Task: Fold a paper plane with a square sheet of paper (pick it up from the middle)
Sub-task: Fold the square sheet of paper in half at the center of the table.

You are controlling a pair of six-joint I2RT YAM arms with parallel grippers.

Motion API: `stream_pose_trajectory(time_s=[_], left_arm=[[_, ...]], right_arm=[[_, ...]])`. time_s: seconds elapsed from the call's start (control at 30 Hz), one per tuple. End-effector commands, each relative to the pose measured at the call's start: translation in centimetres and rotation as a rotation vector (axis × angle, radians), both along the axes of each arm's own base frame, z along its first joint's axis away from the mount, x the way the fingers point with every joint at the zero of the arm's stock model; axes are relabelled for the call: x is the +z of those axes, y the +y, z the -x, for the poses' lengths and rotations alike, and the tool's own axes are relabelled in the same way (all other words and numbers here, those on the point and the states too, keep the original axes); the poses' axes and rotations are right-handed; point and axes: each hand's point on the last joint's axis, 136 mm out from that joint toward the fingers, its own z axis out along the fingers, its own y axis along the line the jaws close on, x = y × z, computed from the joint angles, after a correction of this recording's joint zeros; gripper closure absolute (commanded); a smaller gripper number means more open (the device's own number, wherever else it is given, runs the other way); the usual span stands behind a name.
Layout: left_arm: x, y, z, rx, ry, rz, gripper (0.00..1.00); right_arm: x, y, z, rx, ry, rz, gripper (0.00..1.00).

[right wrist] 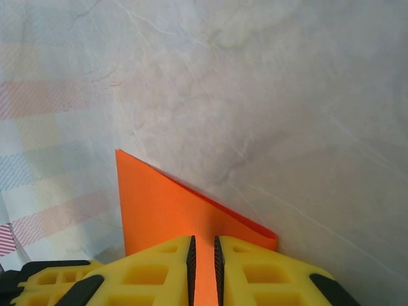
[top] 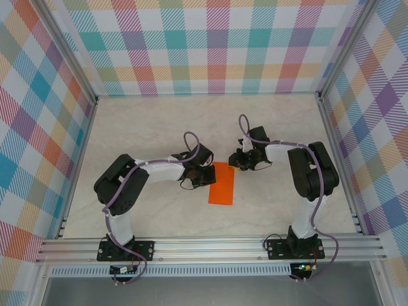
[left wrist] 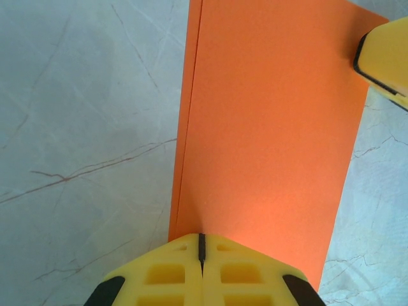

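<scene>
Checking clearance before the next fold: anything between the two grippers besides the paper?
No. In the left wrist view only the folded orange paper spans from the shut left gripper to the right gripper at its far corner.

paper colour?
Plain bright orange; the folded sheet of paper shows best in the left wrist view.

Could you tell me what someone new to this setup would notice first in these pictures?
The eye goes first to the bright orange sheet of paper, folded into a narrow rectangle, lying mid-table on the pale marble-patterned table between the two arms. The left claw is shut at one edge of the sheet, and the right claw is part open over the far end. Around it, the colourful checked walls stand out.
</scene>
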Motion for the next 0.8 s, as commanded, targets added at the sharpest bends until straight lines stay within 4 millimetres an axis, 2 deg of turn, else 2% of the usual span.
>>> stream_pose_trajectory(time_s=[0.0, 0.13, 0.3, 0.4, 0.47, 0.57, 0.77], left_arm=[[-2.9, 2.8, 2.5, -0.007, 0.087, -0.154, 1.00], [-2.7, 3.0, 2.4, -0.003, 0.084, -0.156, 1.00], [-2.6, 3.0, 2.3, -0.003, 0.079, -0.156, 1.00], [-2.6, 2.9, 2.4, -0.004, 0.080, -0.156, 1.00], [-2.5, 2.9, 2.3, -0.004, 0.079, -0.155, 1.00], [-2.4, 2.8, 2.3, -0.005, 0.078, -0.151, 1.00], [-2.4, 2.8, 2.4, -0.004, 0.077, -0.150, 1.00]], right_arm=[[1.8, 0.2, -0.9, 0.028, -0.042, 0.018, 0.82], [0.2, 0.0, -1.1, 0.028, -0.011, 0.041, 0.82], [-2.7, -0.3, 0.3, 0.011, 0.050, 0.047, 0.82], [-3.5, -0.6, 0.8, 0.000, 0.063, 0.055, 0.82], [-3.2, -0.7, 0.6, -0.001, 0.057, 0.062, 0.82], [-1.8, -0.6, -0.1, 0.005, 0.031, 0.067, 0.82], [2.7, 0.7, -0.8, 0.043, -0.028, -0.012, 0.81]])
